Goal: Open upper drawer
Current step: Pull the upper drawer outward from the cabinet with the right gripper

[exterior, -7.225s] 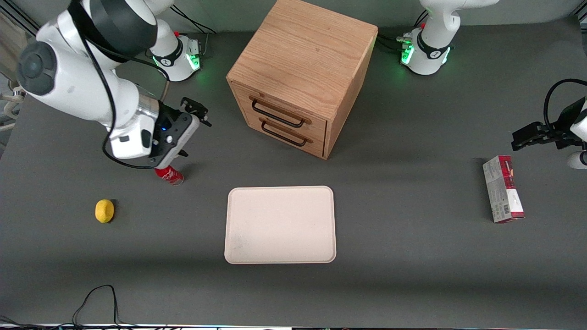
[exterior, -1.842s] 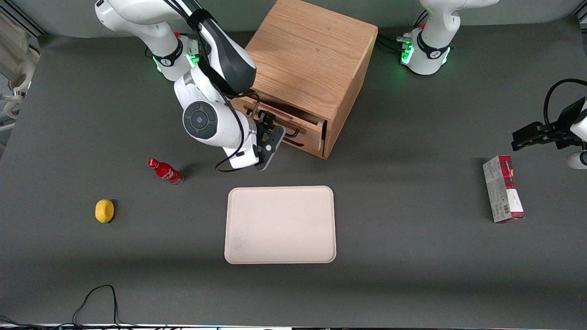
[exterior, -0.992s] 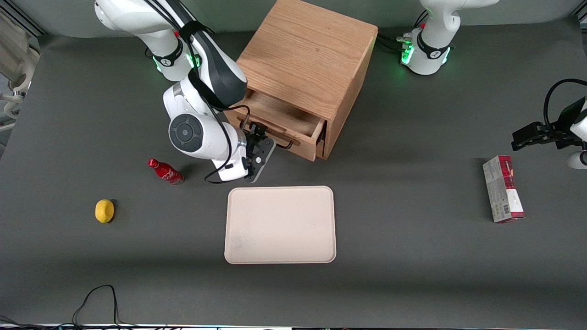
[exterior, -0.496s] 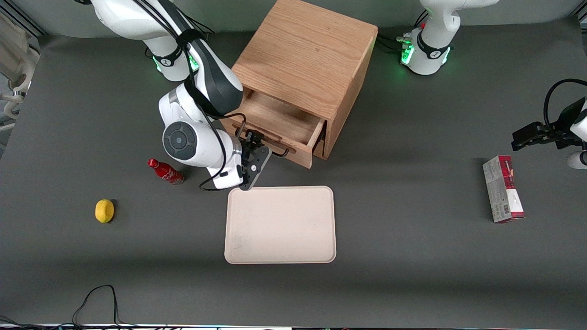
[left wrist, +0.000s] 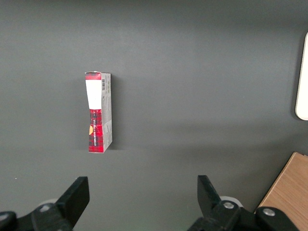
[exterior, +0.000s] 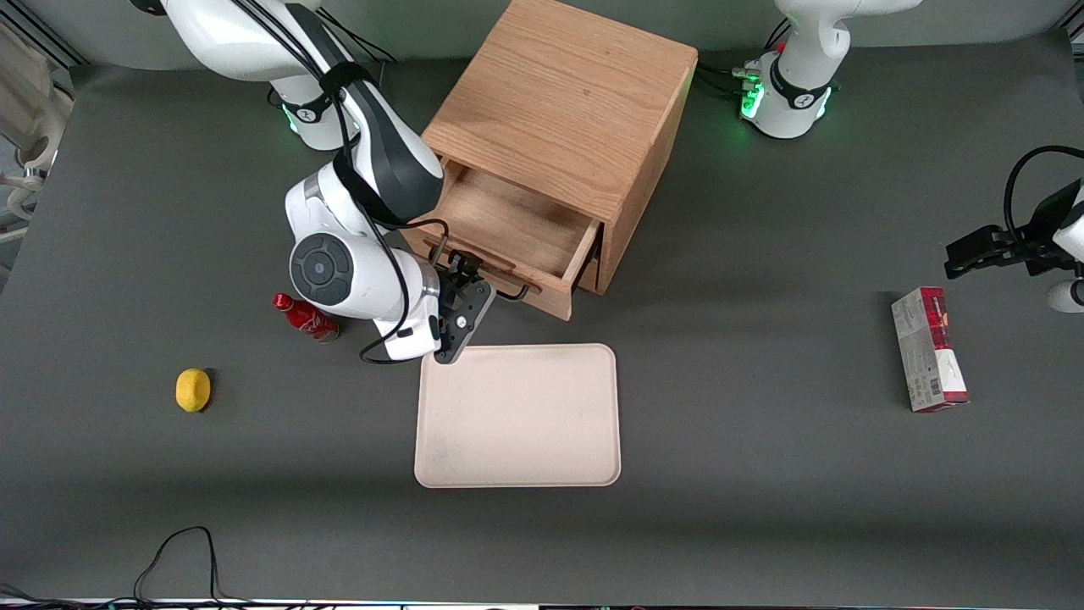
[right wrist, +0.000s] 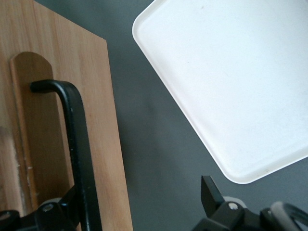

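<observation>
The oak cabinet (exterior: 563, 93) stands at the middle of the table. Its upper drawer (exterior: 508, 224) is pulled well out and its wooden inside shows bare. The drawer's front panel (right wrist: 57, 120) carries the thin black wire handle (right wrist: 77, 144), which also shows in the front view (exterior: 508, 293). My right gripper (exterior: 461, 280) is at the drawer's front, at the handle's working-arm end. In the right wrist view the gripper (right wrist: 139, 195) is open, with the handle bar lying against one finger (right wrist: 72, 199) and the second finger (right wrist: 209, 190) apart over the table.
A cream tray (exterior: 517, 415) lies nearer the front camera than the drawer, close under my wrist; it shows in the wrist view too (right wrist: 231, 86). A red bottle (exterior: 305, 317) and a yellow lemon (exterior: 193, 390) lie toward the working arm's end. A red box (exterior: 928, 349) lies toward the parked arm's end.
The upper drawer has slid out of the cabinet, from shut to well open. My gripper has moved with the handle toward the tray.
</observation>
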Controlling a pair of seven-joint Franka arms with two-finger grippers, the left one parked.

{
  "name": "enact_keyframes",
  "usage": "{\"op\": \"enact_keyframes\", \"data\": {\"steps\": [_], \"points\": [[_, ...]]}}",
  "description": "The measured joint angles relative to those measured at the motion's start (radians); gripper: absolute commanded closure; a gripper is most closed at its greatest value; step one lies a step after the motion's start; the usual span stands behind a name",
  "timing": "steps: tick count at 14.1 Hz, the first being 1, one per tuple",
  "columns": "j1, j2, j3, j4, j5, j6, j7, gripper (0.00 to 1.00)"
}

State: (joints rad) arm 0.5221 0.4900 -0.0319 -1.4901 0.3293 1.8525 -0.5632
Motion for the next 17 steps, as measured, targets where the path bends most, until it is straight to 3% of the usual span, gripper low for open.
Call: {"op": "enact_keyframes", "data": {"steps": [17], "points": [[-0.071,0.055,-0.001,0.091,-0.013,0.006,-0.020,0.00]]}}
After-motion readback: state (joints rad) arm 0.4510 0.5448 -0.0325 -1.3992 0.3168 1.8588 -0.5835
